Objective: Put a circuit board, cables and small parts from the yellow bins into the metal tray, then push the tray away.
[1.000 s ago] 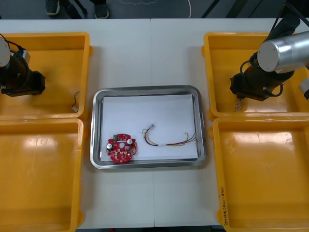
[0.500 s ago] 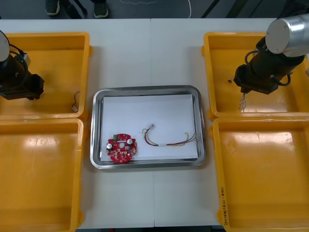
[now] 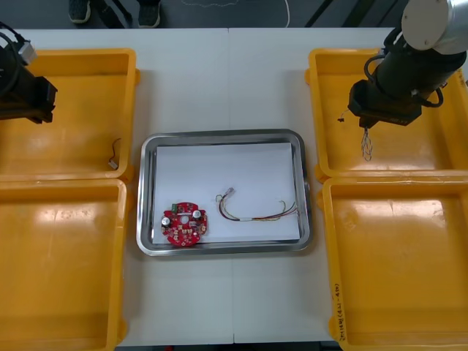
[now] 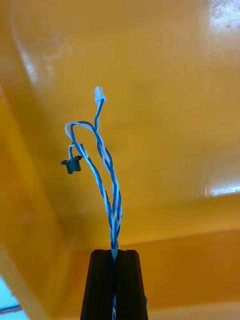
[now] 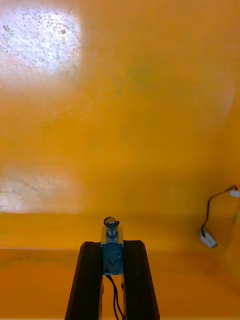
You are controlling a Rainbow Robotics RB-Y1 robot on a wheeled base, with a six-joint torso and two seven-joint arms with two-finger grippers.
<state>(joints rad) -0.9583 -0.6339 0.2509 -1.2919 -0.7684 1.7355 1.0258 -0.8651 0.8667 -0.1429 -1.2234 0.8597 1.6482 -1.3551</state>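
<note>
Your right gripper (image 4: 115,254) is clamped on the twisted blue and white cable (image 4: 108,186), its two black fingers almost together with the strands pinched between them. Beyond the fingertips the cable loops and splits, one end carrying a small white connector and the other a dark plug. From the front you see that gripper over the far right yellow bin (image 3: 319,88), close to the bin's left edge, with the cable hanging under it. You cannot tell whether the loose ends touch the bin floor.

Your left gripper (image 5: 112,246) is closed on a small metal part (image 5: 111,231), fingers held apart by the part's width, with a thin black lead running down between them. That arm is over the far left yellow bin (image 3: 88,55), at its left edge. A black cable (image 3: 115,153) with a white connector lies on that bin's floor, by its near right corner.

Between the bins, the metal tray (image 3: 219,135) sits on the table, white inside. The round red circuit board (image 3: 184,224) lies at the tray's near left corner. The red and yellow cable (image 3: 256,212) lies beside it, apart from the board, running along the near edge toward the near right corner.
</note>
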